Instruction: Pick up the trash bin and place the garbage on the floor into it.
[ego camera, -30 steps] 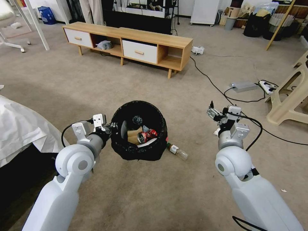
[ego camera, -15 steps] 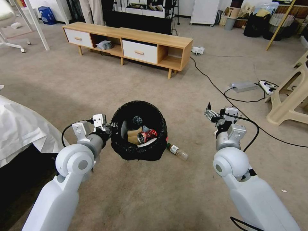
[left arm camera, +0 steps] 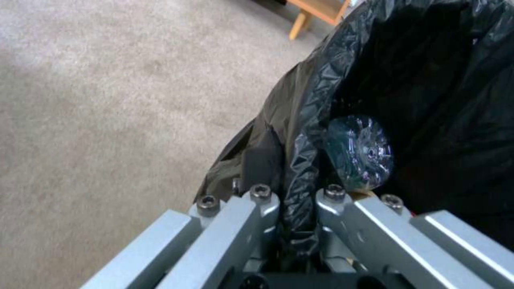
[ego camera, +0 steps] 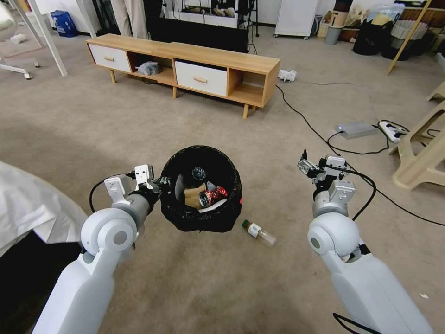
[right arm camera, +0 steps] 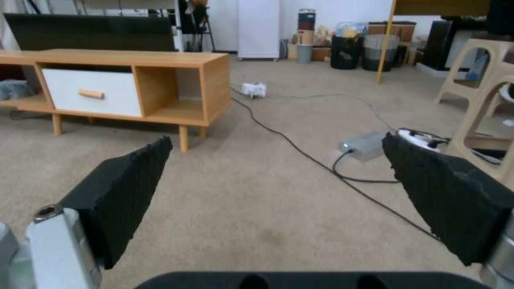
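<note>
the left gripper is clamped on the rim of the trash bin, with the black bag liner pinched between its closed fingers. the bin hangs upright in front of the robot, above the floor. inside it lie a crumpled brown paper bag, a crushed red can and a clear plastic bottle resting against the far wall. one piece of garbage is on the carpet: a bottle with a green cap, lying on its side just beside the bin, toward the right arm. the right gripper is held up in the air, well apart from the bin, its black pads spread wide and holding nothing. a wooden cabinet stands farther back on the carpet.
</note>
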Motion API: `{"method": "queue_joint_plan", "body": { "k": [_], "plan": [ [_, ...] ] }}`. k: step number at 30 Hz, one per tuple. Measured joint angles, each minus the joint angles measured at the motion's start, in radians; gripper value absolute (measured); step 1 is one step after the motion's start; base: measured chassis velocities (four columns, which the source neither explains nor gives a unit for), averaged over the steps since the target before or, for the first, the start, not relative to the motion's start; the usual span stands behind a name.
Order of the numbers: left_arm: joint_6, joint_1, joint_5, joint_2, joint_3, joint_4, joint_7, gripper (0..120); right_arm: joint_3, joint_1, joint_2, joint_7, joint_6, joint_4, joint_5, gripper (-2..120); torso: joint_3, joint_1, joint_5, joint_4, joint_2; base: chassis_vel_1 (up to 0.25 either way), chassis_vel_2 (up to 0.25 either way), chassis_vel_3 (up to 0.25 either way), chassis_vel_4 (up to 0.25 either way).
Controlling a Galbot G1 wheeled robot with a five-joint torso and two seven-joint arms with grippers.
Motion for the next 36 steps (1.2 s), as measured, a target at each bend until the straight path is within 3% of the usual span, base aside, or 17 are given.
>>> {"method": "queue_joint_plan", "body": {
  "k": [19, 36],
  "plan": [
    [0.0, 0.005, 0.002, -0.004, -0.002, -0.002, 0.0, 0, -0.005, -0.003, 0.008, -0.017, 0.009, 0.001, -0.007, 100, -0.001, 0.0, 0.0001, -0.0001, 0.0, -0.018, 0.017, 0.017, -0.022],
    [0.0, 0.006, 0.004, -0.006, -0.004, -0.005, 0.0, 0, -0.008, -0.001, 0.015, -0.018, 0.01, -0.005, -0.019, 100, 0.0, 0.0, 0.0007, 0.0001, 0.0, -0.215, 0.216, 0.224, -0.22]
  ]
}}
